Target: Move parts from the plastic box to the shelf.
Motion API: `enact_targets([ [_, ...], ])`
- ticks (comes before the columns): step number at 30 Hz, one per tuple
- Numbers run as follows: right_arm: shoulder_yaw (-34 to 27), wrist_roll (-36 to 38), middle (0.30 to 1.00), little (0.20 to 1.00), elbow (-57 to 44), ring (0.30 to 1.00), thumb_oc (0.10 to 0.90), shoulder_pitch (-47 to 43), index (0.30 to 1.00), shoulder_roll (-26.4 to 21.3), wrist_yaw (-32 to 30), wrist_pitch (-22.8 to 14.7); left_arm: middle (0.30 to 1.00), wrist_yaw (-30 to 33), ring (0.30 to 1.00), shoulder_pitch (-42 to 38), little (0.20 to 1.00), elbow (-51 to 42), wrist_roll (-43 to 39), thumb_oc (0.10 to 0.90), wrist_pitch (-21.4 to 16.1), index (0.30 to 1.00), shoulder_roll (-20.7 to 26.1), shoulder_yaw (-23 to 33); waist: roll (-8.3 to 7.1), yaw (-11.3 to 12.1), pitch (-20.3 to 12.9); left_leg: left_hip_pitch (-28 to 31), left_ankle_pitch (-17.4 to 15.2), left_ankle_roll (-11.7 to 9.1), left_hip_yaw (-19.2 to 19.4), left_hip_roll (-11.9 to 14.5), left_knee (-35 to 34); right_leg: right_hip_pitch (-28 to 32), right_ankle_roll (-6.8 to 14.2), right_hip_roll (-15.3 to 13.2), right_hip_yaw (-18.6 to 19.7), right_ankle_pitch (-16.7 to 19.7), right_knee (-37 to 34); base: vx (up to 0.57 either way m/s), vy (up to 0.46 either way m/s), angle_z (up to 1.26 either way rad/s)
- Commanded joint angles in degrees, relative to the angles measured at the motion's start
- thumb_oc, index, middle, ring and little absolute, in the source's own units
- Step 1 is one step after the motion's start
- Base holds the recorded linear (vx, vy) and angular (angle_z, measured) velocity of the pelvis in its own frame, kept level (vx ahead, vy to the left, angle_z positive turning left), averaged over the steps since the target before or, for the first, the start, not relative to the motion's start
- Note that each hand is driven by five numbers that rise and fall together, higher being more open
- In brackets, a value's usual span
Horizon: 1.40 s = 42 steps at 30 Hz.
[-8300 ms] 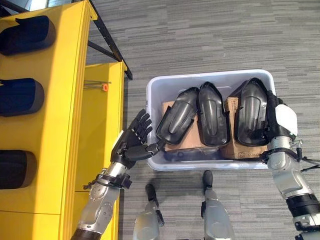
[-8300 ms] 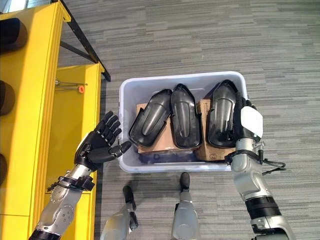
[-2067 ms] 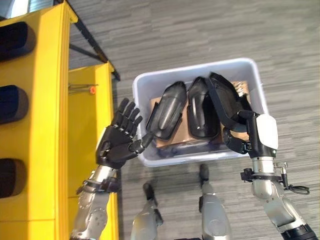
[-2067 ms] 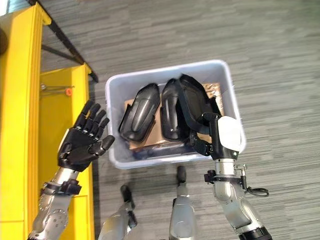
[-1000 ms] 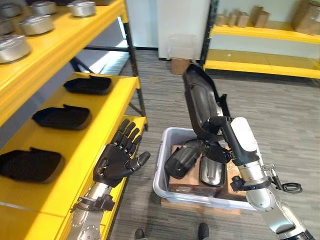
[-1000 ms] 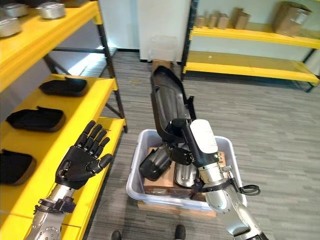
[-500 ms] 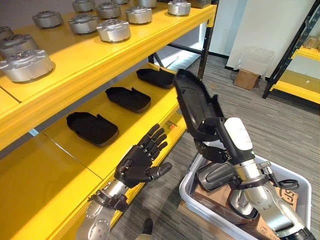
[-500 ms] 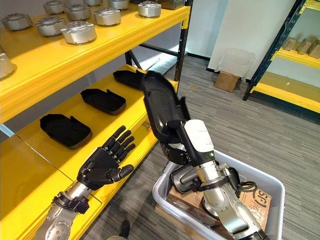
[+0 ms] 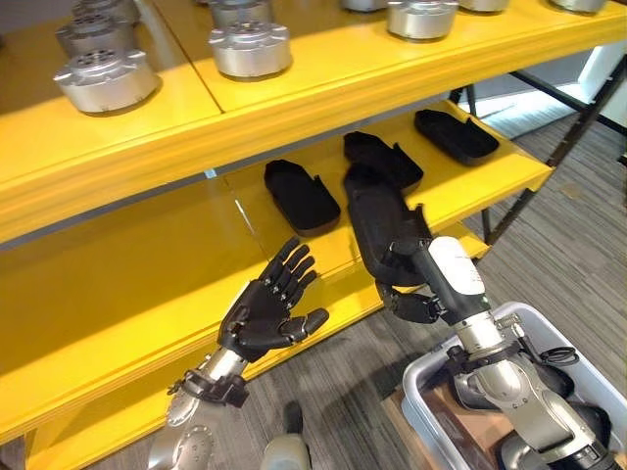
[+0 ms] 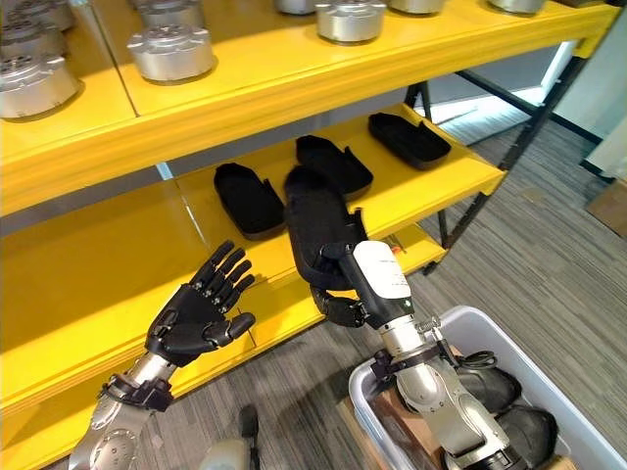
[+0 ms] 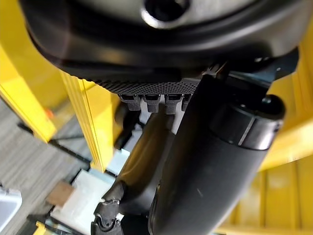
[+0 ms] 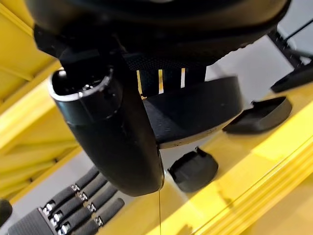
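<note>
While the right hand (image 10: 343, 294) grips one black part (image 9: 377, 220) with its fingers curled round the lower end, the part stands tilted above the front of the yellow shelf (image 9: 157, 284), just ahead of three like parts (image 10: 248, 199) already lying in a row. To place it well, I would carry it further in over the board, lower the far end first, and lay it flat in the bare stretch beside the row, hollow side matching the others as far as can be judged from here. Releasing should wait until the shelf bears its weight. The left hand (image 9: 266, 311) hovers beside it, fingers spread and holding nothing, ready to steady the part. The plastic box (image 10: 470, 328) sits on the floor below.
</note>
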Motion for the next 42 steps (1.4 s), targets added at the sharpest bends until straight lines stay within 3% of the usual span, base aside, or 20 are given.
enact_targets([
  [1,-5.4,1.8,0.3,0.3,-5.8,0.3,0.4,-6.4,0.3,0.8,-4.7,-6.8,1.0,-2.4,1.0,-6.3,1.0,-4.6,-2.8,0.9,-5.7,1.0,-0.2,1.4,0.07,-3.7,-5.2,5.4,-1.4,-6.4,3.6,3.7,-2.3,-5.0,-0.6,3.1,-3.1,0.4,3.9,0.16,0.346,0.62],
  [10,-4.8,1.1,0.3,0.3,-3.8,0.3,0.4,-6.5,0.3,3.2,-5.4,-9.0,1.0,-1.6,1.0,-5.4,1.0,-3.8,-1.5,0.9,-7.6,1.0,0.4,2.6,-0.31,-2.7,-6.9,7.1,-3.5,-4.5,4.7,0.0,-2.7,-3.7,3.2,-0.3,-4.9,5.2,-0.5,0.12,0.165,0.18],
  [14,-3.5,-5.4,0.3,0.3,-5.0,0.3,0.4,-8.0,0.3,4.7,-7.7,-7.1,1.0,0.7,1.0,-3.1,1.0,-4.4,-1.7,0.9,-8.3,1.0,0.4,5.0,-0.75,0.3,-7.0,6.8,-5.9,-2.6,4.1,-2.4,-2.7,-4.1,4.5,-2.0,-7.0,5.7,-0.5,0.14,0.164,0.21],
  [26,1.5,-4.5,0.3,0.3,-3.0,0.3,0.4,-11.8,0.3,6.6,-7.1,-6.5,1.0,0.6,1.0,-0.8,1.0,-4.3,-1.1,0.9,-8.7,1.0,0.0,5.5,-2.5,5.7,-6.2,5.7,-8.0,0.0,2.7,-5.1,-2.7,-3.6,6.2,-5.5,-9.8,9.5,-0.2,0.12,0.08,0.18],
  [30,2.3,-4.7,0.3,0.3,-2.5,0.3,0.4,-12.4,0.3,7.4,-6.9,-6.9,1.0,-0.7,1.0,-0.5,1.0,-3.5,-1.4,0.9,-8.7,1.0,-0.1,5.0,-3.0,6.2,-6.0,5.5,-8.6,1.3,2.9,-6.1,-2.7,-3.6,7.3,-7.0,-9.6,12.3,1.4,0.07,0.116,0.05],
  [32,2.7,-5.3,0.3,0.3,-2.0,0.3,0.4,-12.4,0.3,8.2,-6.2,-7.7,1.0,-0.8,1.0,-1.0,1.0,-2.9,-3.8,0.9,-6.8,1.0,-0.4,4.2,-3.59,5.9,-6.1,5.5,-9.6,3.5,3.2,-8.1,-2.7,-4.5,8.9,-8.7,-8.0,17.1,7.9,0.13,0.278,0.24],
  [33,3.3,-5.8,0.3,0.3,-2.0,0.3,0.4,-11.9,0.3,8.4,-6.2,-8.0,1.0,-1.2,1.0,-1.8,1.0,-2.1,-3.8,0.9,-5.7,1.0,-0.9,3.0,-3.54,5.4,-6.0,5.7,-10.3,4.8,2.1,-9.1,-2.7,-5.9,9.4,-8.6,-5.9,19.6,14.6,0.2,0.316,0.57],
  [34,3.8,-5.3,0.3,0.3,-2.0,0.3,0.4,-11.5,0.3,8.5,-6.2,-8.6,1.0,-0.4,1.0,-2.2,1.0,-2.3,-2.2,0.9,-5.9,1.0,-1.4,1.0,-3.18,4.2,-5.4,6.4,-11.1,6.1,-0.1,-9.6,-2.7,-10.5,9.3,-5.6,-1.9,19.4,24.2,0.13,0.19,0.66],
  [35,4.3,-5.0,0.3,0.3,-2.0,0.3,0.4,-11.5,0.3,8.5,-6.1,-8.3,1.0,0.8,1.0,-2.3,1.0,-2.4,-2.1,0.9,-6.1,1.0,-1.5,0.4,-2.56,3.4,-5.2,6.1,-10.2,6.2,-0.5,-9.0,-2.7,-14.5,7.6,-3.0,-0.9,18.8,26.5,0.09,0.054,0.33],
  [37,4.7,-4.5,0.3,0.3,-2.0,0.3,0.4,-11.7,0.3,8.3,-6.1,-7.8,1.0,1.1,1.0,-2.5,1.0,-2.0,-2.1,0.9,-6.1,1.0,-1.6,0.1,-2.39,2.4,-4.8,6.5,-10.2,6.0,-1.9,-8.9,-2.7,-17.3,6.7,-0.6,0.3,16.7,26.0,0.05,-0.082,0.82],
  [38,4.7,-3.6,0.3,0.3,-2.1,0.3,0.4,-11.7,0.3,7.7,-5.8,-7.3,1.0,1.2,1.0,-2.7,1.0,-1.5,-2.5,0.9,-6.0,1.0,-1.4,-0.3,-2.23,1.2,-4.3,7.3,-10.1,5.1,-4.1,-8.5,-2.7,-19.8,5.4,1.5,1.5,14.0,21.8,0.1,-0.174,1.0],
  [39,4.5,-3.0,0.3,0.3,-2.1,0.3,0.4,-11.6,0.3,7.3,-5.7,-7.4,1.0,1.1,1.0,-2.8,1.0,-1.3,-2.9,0.9,-6.0,1.0,-1.4,-0.4,-2.39,0.6,-4.0,7.8,-10.2,4.4,-5.4,-8.3,-2.7,-20.5,5.0,2.4,2.5,13.7,16.6,0.12,-0.244,0.75],
  [41,4.8,-3.1,0.3,0.3,-2.8,0.3,0.4,-11.4,0.3,7.5,-5.9,-4.9,1.0,1.4,1.0,-3.6,1.0,-1.7,-3.1,0.9,-4.8,1.0,-1.3,-1.4,-2.47,-1.3,-3.2,9.0,-10.8,3.8,-9.3,-8.2,-2.7,-23.5,5.1,3.9,8.2,15.3,9.6,0.11,-0.205,0.51],
  [42,4.6,-3.1,0.3,0.3,-3.1,0.3,0.4,-11.1,0.3,7.4,-5.9,-4.0,1.0,1.5,1.0,-3.9,1.0,-2.1,-3.2,0.9,-4.0,1.0,-1.7,-2.0,-2.39,-2.2,-3.2,9.2,-10.7,3.4,-11.6,-8.0,-2.7,-22.2,4.6,4.8,10.5,14.1,6.0,0.08,-0.144,0.98],
])
